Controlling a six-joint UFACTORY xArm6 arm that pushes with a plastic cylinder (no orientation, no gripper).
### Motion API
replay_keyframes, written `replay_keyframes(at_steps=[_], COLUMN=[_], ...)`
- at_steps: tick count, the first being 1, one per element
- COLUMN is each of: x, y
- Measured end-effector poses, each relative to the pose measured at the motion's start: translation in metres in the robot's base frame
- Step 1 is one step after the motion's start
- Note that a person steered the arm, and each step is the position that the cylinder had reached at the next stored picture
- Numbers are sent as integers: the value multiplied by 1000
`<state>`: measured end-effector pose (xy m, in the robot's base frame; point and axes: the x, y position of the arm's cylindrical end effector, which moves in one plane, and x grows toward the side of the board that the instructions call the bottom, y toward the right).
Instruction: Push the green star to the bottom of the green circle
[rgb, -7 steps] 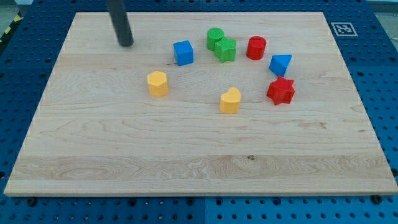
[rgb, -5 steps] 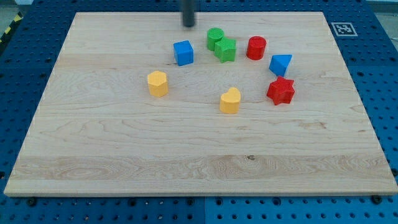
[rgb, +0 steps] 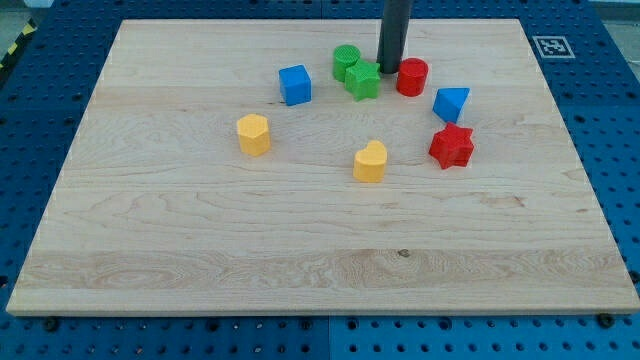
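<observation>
The green star (rgb: 362, 80) lies near the view's top centre, touching the lower right side of the green circle (rgb: 346, 61). My tip (rgb: 389, 69) stands just right of the green star's upper edge, between it and the red cylinder (rgb: 412, 76). The rod rises straight up out of the view's top.
A blue cube (rgb: 295, 84) lies left of the green pair. A blue triangle (rgb: 450, 103) and a red star (rgb: 451, 146) lie to the right. A yellow hexagon (rgb: 253, 133) and a yellow heart (rgb: 370, 161) lie lower. All sit on a wooden board (rgb: 200, 250).
My tip has moved from the view's upper left across to the right, between the green star and the red cylinder. No block has visibly moved.
</observation>
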<state>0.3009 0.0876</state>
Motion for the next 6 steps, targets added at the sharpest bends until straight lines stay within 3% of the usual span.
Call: replay_keyframes(at_steps=[2,6], x=[16,4], y=[-3,-11])
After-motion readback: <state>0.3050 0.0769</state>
